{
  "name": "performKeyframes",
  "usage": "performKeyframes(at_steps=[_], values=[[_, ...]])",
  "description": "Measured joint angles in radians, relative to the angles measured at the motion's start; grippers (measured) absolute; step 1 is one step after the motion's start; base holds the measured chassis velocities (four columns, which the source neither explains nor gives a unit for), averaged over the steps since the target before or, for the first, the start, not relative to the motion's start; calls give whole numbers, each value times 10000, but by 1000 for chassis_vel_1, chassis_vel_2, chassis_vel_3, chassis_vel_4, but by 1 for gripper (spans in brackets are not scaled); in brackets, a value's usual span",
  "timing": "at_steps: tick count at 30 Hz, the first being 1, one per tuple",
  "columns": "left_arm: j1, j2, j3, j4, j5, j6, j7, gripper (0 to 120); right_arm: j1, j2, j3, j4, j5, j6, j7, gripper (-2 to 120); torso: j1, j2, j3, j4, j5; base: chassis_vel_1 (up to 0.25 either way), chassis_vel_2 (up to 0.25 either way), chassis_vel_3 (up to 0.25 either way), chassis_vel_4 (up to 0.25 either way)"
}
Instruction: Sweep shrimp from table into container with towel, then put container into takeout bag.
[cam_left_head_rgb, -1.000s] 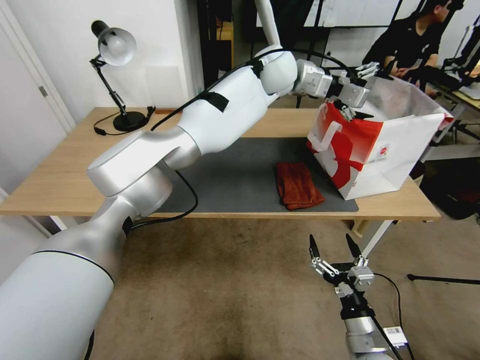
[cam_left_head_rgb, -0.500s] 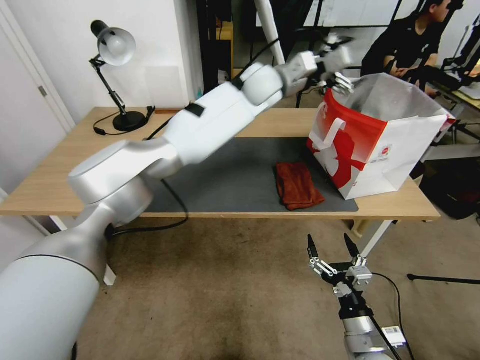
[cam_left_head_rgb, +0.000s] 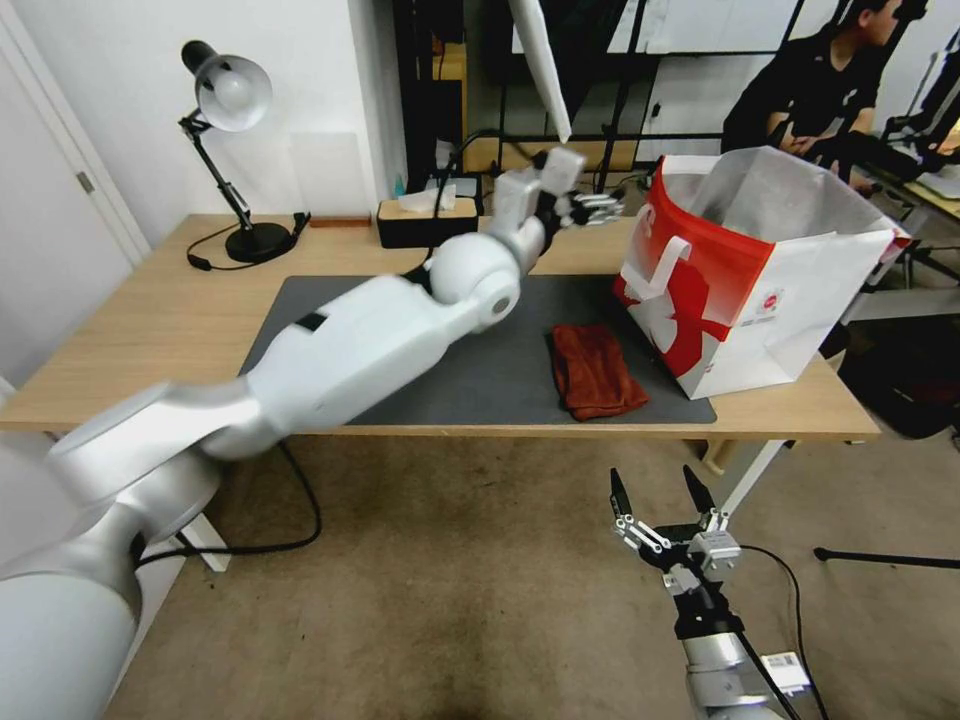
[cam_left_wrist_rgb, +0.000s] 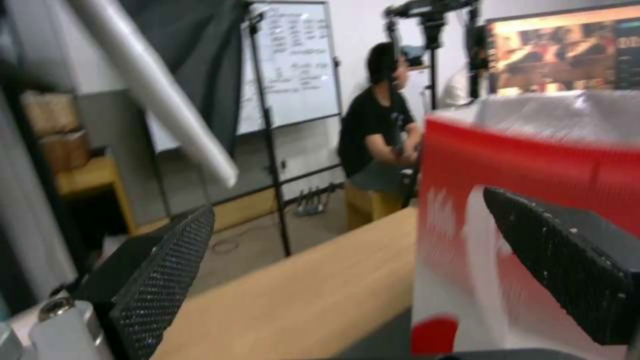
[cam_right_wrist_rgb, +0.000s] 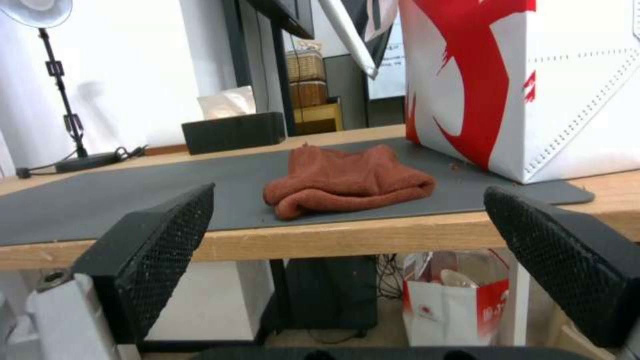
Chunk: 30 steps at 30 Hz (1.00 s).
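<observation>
Fingers spread and empty, left gripper (cam_left_head_rgb: 598, 208) hovers above the table (cam_left_head_rgb: 130, 340), takeout bag (cam_left_head_rgb: 745, 280) just beyond its tips. Right gripper (cam_left_head_rgb: 655, 495), also open, waits below the towel (cam_left_head_rgb: 595, 370).

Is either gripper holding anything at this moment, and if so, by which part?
Nothing is held. The left gripper hangs open above the table beside the takeout bag, its fingers empty. The right gripper waits open below the table edge.

Fuzzy cloth towel (cam_left_head_rgb: 596, 371) (matt mat (cam_left_head_rgb: 480, 360))
</observation>
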Motion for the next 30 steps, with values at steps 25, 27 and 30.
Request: performKeyframes(at_steps=[25, 27, 30], values=[[8999, 2974, -5513, -4203, 3426, -1451, -637, 100, 109, -204, 203, 388, -157, -686, 405, 100, -1, 1, -1, 0, 3, 0, 0, 0, 0], [9662, 2933, -5900, -4349, 3764, -1637, -616, 100, 157, -205, 202, 400, -174, -758, 429, 100, -1, 1, -1, 3, 2, 0, 0, 0, 0], [11004, 2682, -6606, -4536, 4495, -2145, -591, 100, 246, -190, 180, 435, -205, -905, 511, 100, -1, 1, -1, 1, 4, 0, 0, 0, 0]])
